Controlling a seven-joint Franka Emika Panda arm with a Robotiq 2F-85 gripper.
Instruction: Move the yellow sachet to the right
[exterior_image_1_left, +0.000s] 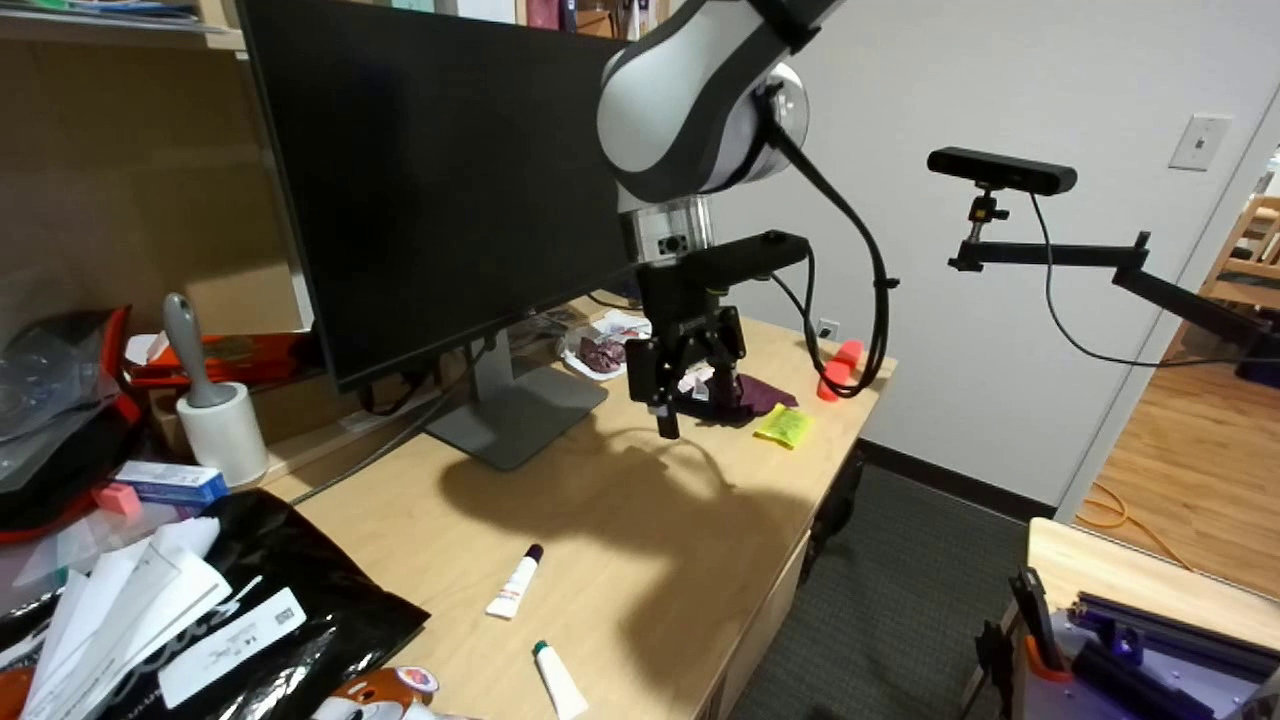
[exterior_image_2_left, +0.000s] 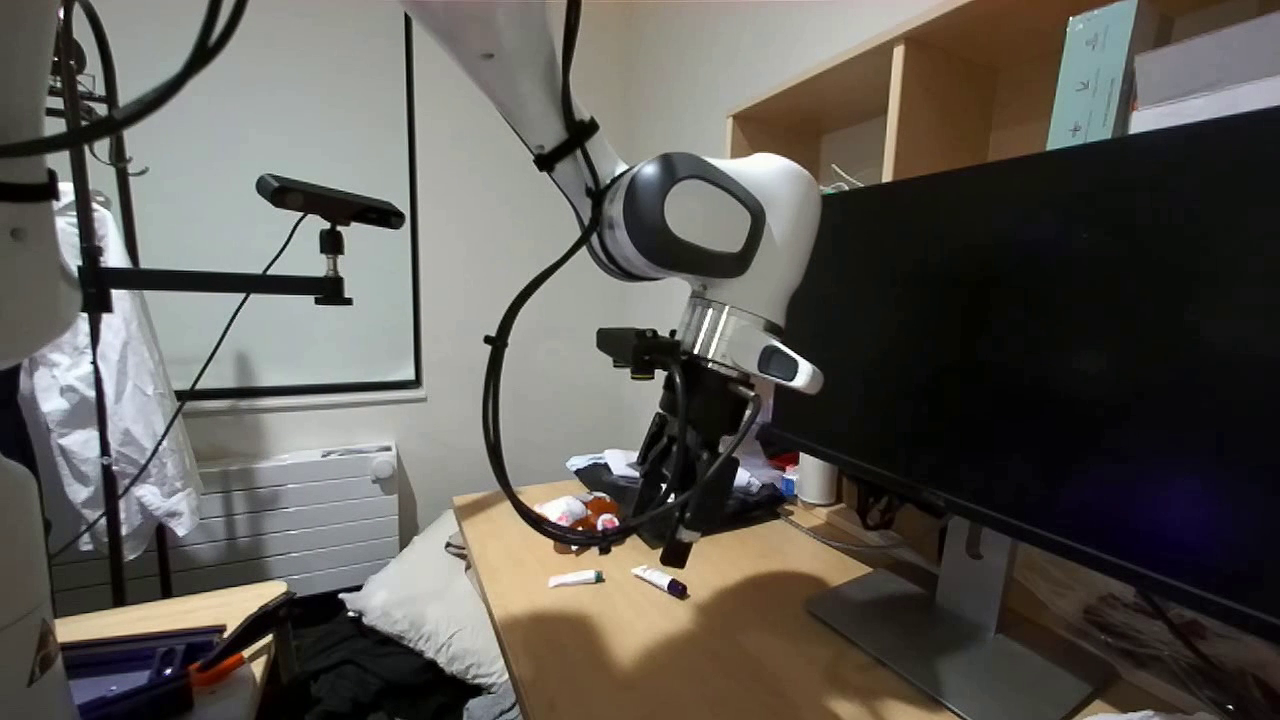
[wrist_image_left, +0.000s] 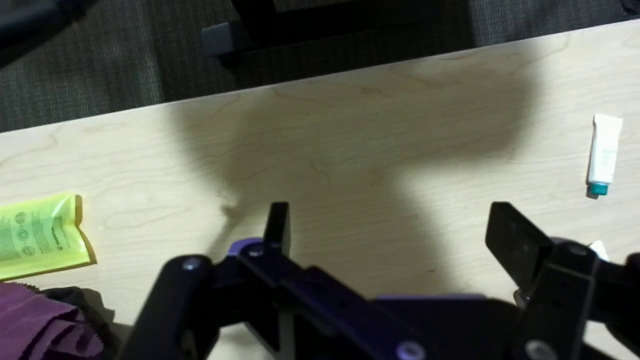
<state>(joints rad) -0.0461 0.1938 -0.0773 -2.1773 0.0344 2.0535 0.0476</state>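
The yellow sachet (exterior_image_1_left: 783, 426) lies flat on the wooden desk close to its edge, beside a dark purple cloth. In the wrist view the sachet (wrist_image_left: 40, 235) is at the left edge, partly cut off by the frame. It also shows in the exterior view (exterior_image_2_left: 675, 545) where my gripper hangs before the monitor. My gripper (exterior_image_1_left: 690, 415) points down above the desk, apart from the sachet. In the wrist view the two fingers of the gripper (wrist_image_left: 387, 215) stand wide apart, with only bare desk between them.
A large monitor on a grey base (exterior_image_1_left: 520, 415) stands along the back. The purple cloth (exterior_image_1_left: 768, 394) and a red object (exterior_image_1_left: 843, 370) lie near the sachet. Two white tubes, one dark-capped (exterior_image_1_left: 516, 582) and one green-capped (exterior_image_1_left: 560, 682), lie on the desk near a black bag (exterior_image_1_left: 330, 590).
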